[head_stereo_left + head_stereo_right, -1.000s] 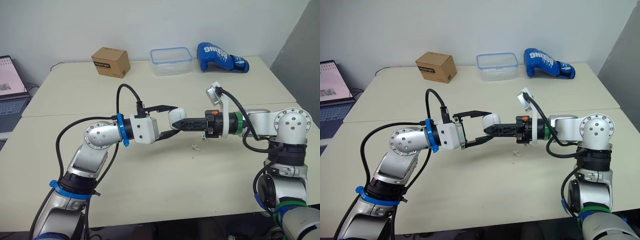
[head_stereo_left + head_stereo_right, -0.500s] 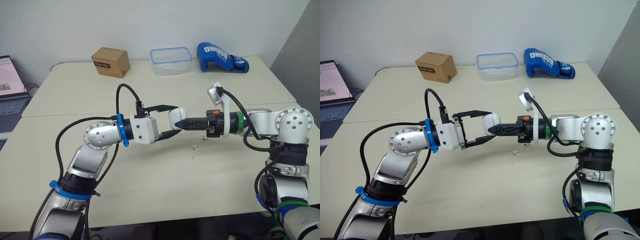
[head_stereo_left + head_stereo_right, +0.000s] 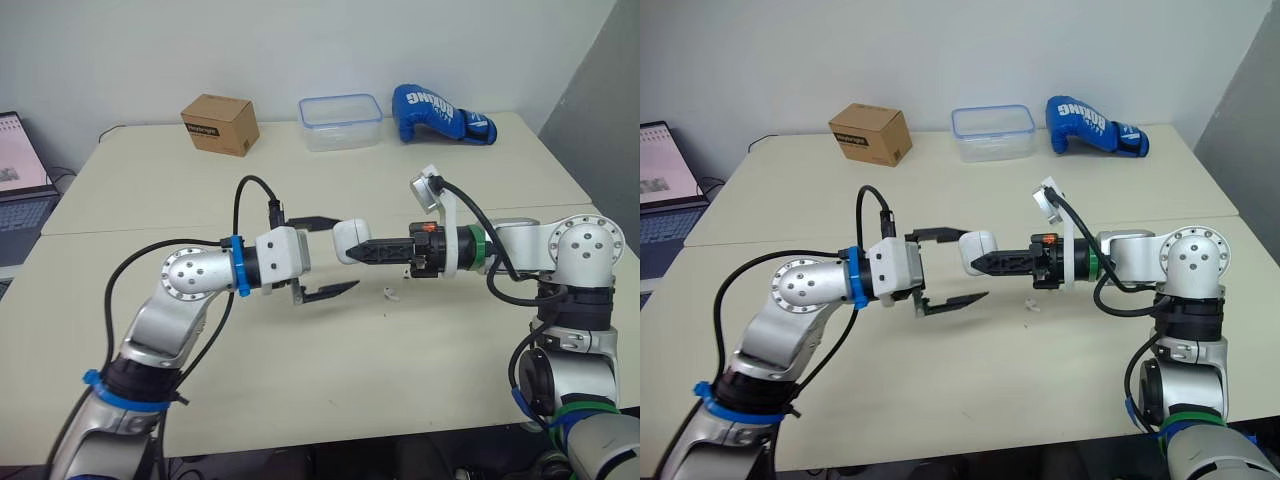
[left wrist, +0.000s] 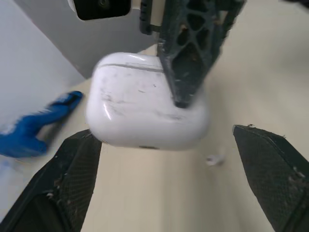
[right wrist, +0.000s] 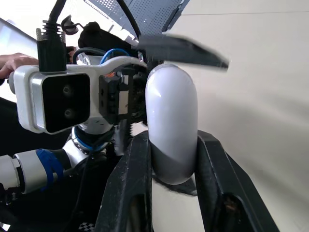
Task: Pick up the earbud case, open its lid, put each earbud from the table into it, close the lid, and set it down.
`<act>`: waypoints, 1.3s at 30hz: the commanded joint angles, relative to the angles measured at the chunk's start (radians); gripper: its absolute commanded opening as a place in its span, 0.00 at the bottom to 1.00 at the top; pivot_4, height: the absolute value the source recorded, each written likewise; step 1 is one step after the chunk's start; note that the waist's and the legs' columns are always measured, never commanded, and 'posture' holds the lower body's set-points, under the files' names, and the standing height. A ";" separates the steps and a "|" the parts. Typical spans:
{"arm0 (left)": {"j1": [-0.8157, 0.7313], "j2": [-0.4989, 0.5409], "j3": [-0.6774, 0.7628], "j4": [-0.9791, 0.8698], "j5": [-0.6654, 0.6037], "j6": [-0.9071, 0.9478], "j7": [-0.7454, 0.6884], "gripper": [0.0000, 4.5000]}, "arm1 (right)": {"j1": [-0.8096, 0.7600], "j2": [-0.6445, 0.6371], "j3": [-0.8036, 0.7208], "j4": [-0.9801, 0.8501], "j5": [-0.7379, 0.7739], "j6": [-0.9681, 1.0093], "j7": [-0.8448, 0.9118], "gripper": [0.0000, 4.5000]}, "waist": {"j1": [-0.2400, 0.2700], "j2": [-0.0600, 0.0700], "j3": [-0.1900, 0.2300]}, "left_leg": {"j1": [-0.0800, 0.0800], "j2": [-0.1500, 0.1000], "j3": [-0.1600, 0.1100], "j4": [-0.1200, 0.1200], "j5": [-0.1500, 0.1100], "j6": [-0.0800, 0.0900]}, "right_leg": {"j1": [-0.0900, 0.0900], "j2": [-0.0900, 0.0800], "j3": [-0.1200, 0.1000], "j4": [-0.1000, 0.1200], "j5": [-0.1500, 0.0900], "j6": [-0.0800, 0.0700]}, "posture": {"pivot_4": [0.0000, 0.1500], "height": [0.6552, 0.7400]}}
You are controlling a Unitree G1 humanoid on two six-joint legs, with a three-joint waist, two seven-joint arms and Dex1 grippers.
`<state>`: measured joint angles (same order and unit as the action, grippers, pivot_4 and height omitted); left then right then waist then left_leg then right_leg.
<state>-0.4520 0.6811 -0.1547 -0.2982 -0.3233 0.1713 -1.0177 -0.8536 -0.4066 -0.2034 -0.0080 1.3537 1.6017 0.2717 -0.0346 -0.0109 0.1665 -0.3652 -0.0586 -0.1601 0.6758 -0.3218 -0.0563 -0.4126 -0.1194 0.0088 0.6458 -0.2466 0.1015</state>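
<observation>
Two right fingers (image 5: 212, 183): clamped on the earbud case (image 3: 347, 240), one on each flank, with the rounded end sticking out past their tips.
Right gripper (image 3: 362, 247): level above mid-table, pointing toward 9 o'clock.
Earbud case: held off the table (image 3: 300, 380) with its lid shut, just beyond the upper left fingertip.
Left gripper (image 3: 973, 264): fingers spread wide and gripping nothing. The upper one is level with the top of the case, the lower one well beneath it, and neither touches it.
Change, left gripper: half a second ago its fingers straddled the case with their tips about halfway along it. It has since drawn back toward 9 o'clock and turned, so the lower finger sits nearer the table.
Change, case and right gripper: about where they were.
Earbud (image 3: 391, 294): on the table at 5 o'clock of the case, under the right fingers, in the same spot. It lies apart from the lower left fingertip.
Cardboard box (image 3: 214, 124): far edge, 11 o'clock.
Clear container with blue rim (image 3: 341, 121): far edge, 12 o'clock.
Blue boxing glove (image 3: 441, 114): far edge, 1 o'clock.
Laptop (image 3: 20, 170): off the table's side, 9 o'clock.
</observation>
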 commanded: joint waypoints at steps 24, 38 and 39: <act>-0.266 0.204 -0.034 0.133 -0.166 0.566 -0.240 0.65 | -0.010 -0.420 0.646 -0.422 -0.854 -0.667 0.654 0.17 | 0.001 0.001 0.003 | -0.001 0.000 0.000 0.000 0.001 -0.001 | 0.000 0.001 0.000 0.000 -0.001 0.002 | 1.00 0.89; -0.344 0.093 -0.118 0.148 -0.073 0.531 -0.235 0.52 | -0.113 -0.316 0.722 -0.371 -0.949 -0.604 0.707 0.17 | 0.001 0.001 0.003 | -0.001 0.000 0.000 0.001 0.001 -0.001 | -0.001 0.001 0.000 0.000 -0.001 0.002 | 1.00 0.89; -0.344 0.091 -0.121 0.144 -0.073 0.535 -0.237 0.52 | -0.120 -0.312 0.729 -0.366 -0.959 -0.602 0.709 0.17 | 0.001 0.001 0.003 | -0.001 0.000 0.000 0.001 0.001 -0.001 | -0.001 0.001 0.000 0.000 -0.001 0.002 | 1.00 0.89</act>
<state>-0.7710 0.7709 -0.2803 -0.1446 -0.4031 0.7141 -1.2538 -0.9477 -0.7231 0.5312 -0.3648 0.4077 0.9959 0.9655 -0.0336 -0.0103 0.1691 -0.3664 -0.0584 -0.1602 0.6763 -0.3211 -0.0575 -0.4138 -0.1188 0.0086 0.6459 -0.2478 0.1034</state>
